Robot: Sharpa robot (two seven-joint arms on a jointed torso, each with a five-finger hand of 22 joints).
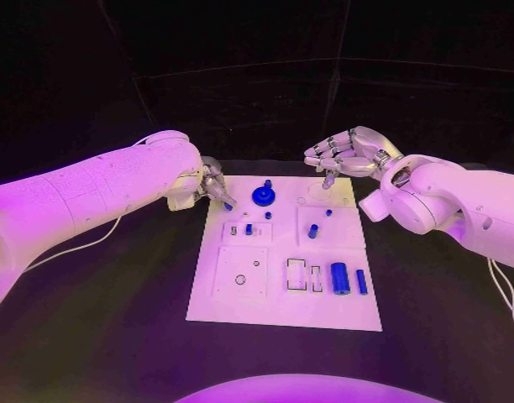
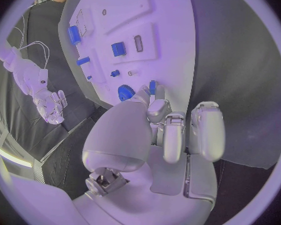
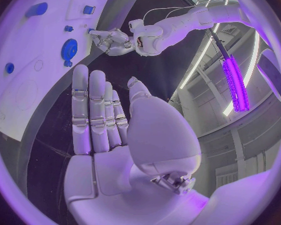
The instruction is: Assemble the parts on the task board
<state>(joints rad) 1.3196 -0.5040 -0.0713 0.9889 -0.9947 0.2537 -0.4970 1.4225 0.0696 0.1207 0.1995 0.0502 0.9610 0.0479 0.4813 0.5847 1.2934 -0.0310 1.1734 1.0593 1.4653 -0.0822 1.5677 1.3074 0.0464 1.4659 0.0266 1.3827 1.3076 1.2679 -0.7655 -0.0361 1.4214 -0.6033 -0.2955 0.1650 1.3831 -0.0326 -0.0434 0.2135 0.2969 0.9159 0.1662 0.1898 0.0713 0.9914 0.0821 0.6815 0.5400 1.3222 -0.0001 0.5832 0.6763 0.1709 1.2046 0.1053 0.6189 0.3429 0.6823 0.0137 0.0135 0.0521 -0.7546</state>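
The white task board (image 1: 284, 312) lies in the middle of the black table. My left hand (image 1: 213, 188) is at the board's far left corner, fingers curled, pinching a small blue peg (image 1: 227, 206) just left of the blue gear (image 1: 263, 197). The left wrist view shows that peg (image 2: 152, 87) at the fingertips (image 2: 157, 106), beside the gear (image 2: 125, 92). My right hand (image 1: 344, 154) hovers over the far right corner and holds nothing. In its wrist view the fingers (image 3: 90, 110) lie straight and side by side, with the gear (image 3: 69, 50) beyond them.
A blue cylinder (image 1: 339, 278) and a blue bar (image 1: 361, 281) lie at the board's near right, beside two small frames (image 1: 296, 274). Short blue pegs (image 1: 313, 230) stand mid-board. A raised square plate (image 1: 243, 270) sits at the near left. Black table surrounds the board.
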